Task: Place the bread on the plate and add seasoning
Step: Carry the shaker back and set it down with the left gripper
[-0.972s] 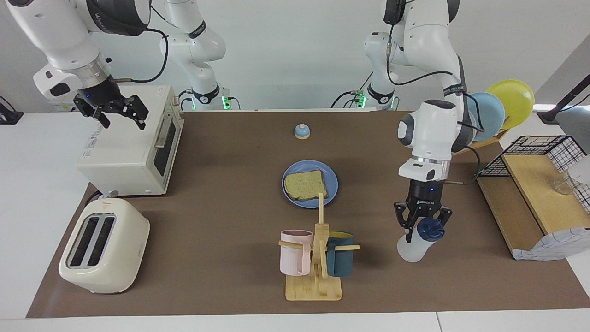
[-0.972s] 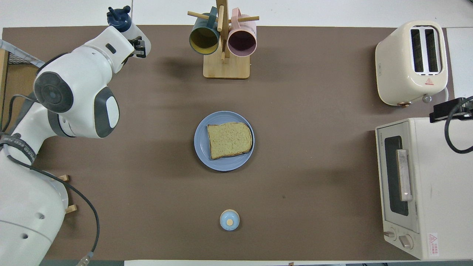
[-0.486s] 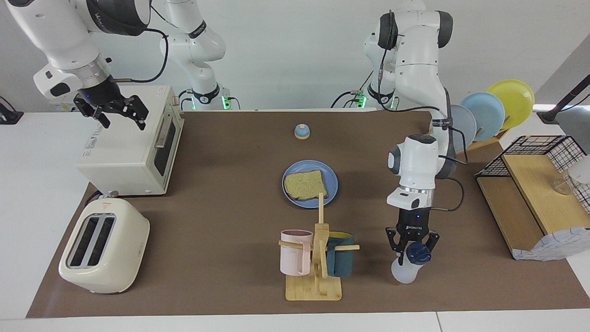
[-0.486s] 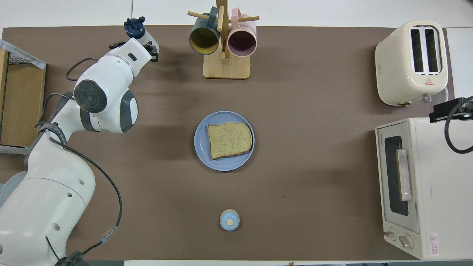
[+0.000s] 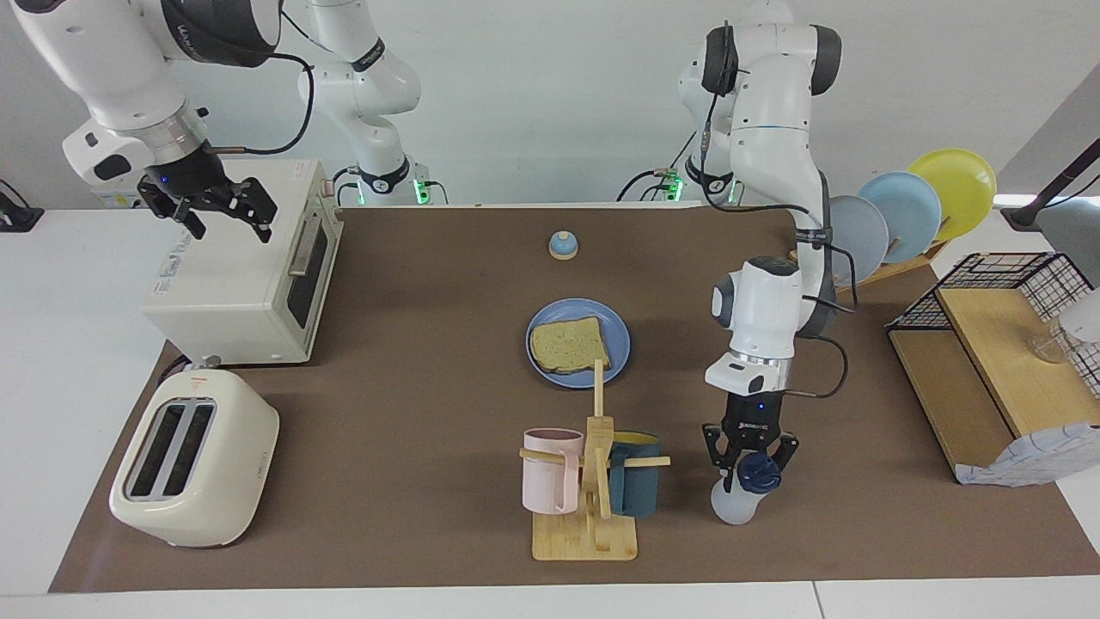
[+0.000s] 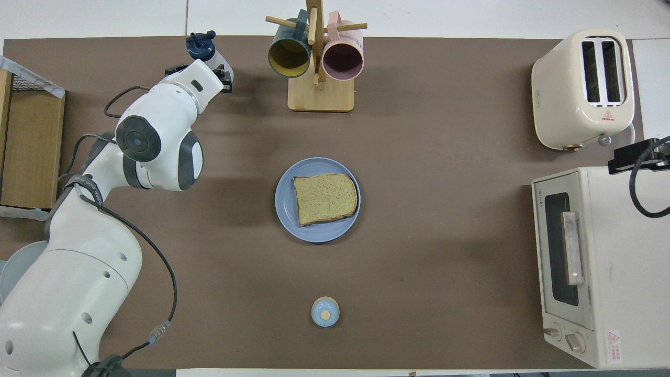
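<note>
Facing view is showing the left pincer [image 5: 746, 468] clenched on the seasoning [image 5: 741, 494], gripping it just under its dark cap, with the pale body tilted and hanging below. Over the last second the left arm has been lowering the bottle toward the surface [image 5: 412, 413], and it is now hanging just beside the rack, on the side toward the left arm's end. The bottle is looking low, but whether its base is touching the surface cannot be told.

Overhead, the bread [image 6: 324, 198] is lying flat on the plate [image 6: 285, 209], which is sitting nearer to the robots than the mug rack and has not shifted. So the first half of the task is reading as done, and the seasoning is being set down on the table. It is still well apart from the plate, so nothing can be shaken onto the slice now; the bottle probably needs setting down and letting go.

The right pincer [image 5: 225, 209] is waiting, released with its fingers spread, over the toaster oven [image 5: 249, 275], unchanged across the second.
</note>
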`<state>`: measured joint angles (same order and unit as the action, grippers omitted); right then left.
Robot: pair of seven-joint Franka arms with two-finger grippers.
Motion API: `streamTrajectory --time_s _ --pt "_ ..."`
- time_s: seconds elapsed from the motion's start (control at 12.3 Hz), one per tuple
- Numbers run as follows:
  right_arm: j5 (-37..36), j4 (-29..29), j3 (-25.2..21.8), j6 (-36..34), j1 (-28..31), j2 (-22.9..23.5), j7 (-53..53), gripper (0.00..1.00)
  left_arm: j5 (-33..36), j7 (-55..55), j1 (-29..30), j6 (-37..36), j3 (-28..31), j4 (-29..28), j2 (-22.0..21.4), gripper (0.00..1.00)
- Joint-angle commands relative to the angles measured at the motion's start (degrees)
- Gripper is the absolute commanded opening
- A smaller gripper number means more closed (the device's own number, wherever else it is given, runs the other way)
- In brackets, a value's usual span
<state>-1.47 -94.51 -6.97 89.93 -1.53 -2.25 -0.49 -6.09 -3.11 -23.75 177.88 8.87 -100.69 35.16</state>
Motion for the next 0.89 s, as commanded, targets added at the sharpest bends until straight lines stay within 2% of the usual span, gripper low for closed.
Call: streamTrajectory --time_s 0.0,0.16,0.24,0.32,0.49,0.81 --pt "0.24 -1.2 0.29 -0.19 0.65 -1.18 -0.92 1.0 -0.85 -0.14 0.72 -0.08 -1.13 -1.09 -0.53 0.0" --pt "0.24 -1.2 0.29 -0.19 0.65 -1.18 -0.92 1.0 -0.94 -0.23 0.72 -0.17 -1.13 -1.18 -0.53 0.0" --pt "0.24 -1.2 0.29 -0.19 0.65 -1.18 -1.0 1.0 -1.02 -0.23 0.64 -0.25 -1.13 -1.35 -0.62 0.08" --pt "0.24 -1.29 0.29 -0.11 0.65 -1.18 -0.92 1.0 -1.11 -0.14 0.64 -0.86 -1.13 -1.36 -0.7 0.28" --pt "0.24 -1.2 0.29 -0.19 0.65 -1.18 -0.92 1.0 -1.29 0.21 0.64 -1.4 -1.13 -1.62 -0.79 1.0" --pt "0.24 -1.2 0.29 -0.19 0.65 -1.18 -0.92 1.0 -1.29 0.21 0.72 -1.49 -1.13 -2.58 -1.06 1.0"
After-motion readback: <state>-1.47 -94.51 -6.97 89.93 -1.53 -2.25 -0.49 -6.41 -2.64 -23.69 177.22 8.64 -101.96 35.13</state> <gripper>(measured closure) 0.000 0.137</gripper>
